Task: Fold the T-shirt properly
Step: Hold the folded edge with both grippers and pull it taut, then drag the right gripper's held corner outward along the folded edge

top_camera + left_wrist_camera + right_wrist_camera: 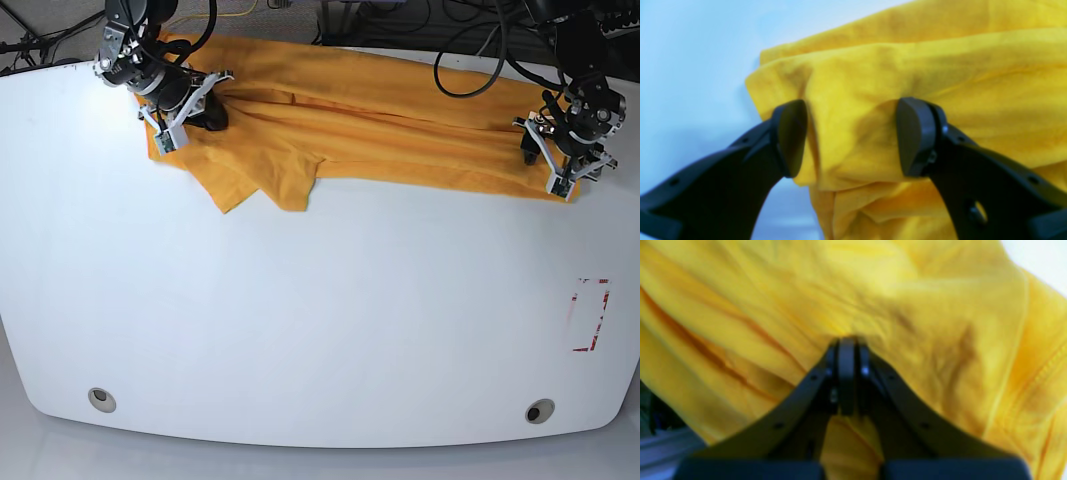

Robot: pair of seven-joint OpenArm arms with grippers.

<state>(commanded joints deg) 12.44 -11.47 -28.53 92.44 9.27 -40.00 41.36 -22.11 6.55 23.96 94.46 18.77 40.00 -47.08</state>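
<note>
The orange-yellow T-shirt (pixel 400 130) lies bunched in a long band along the far edge of the white table (pixel 320 330), with a flap hanging toward the front at its left part. No print shows. My right gripper (pixel 213 112) sits at the band's left end. In the right wrist view it (pixel 846 343) is shut on a pinch of the T-shirt (pixel 940 340). My left gripper (pixel 537 160) is at the band's right end. In the left wrist view it (pixel 853 138) is open, its fingers (pixel 791 138) straddling a folded corner of the T-shirt (pixel 940 66).
A red-outlined rectangle (pixel 590 315) is marked near the table's right edge. Two round holes (pixel 100 400) (pixel 540 411) sit near the front edge. Cables (pixel 470 50) run behind the table's far edge.
</note>
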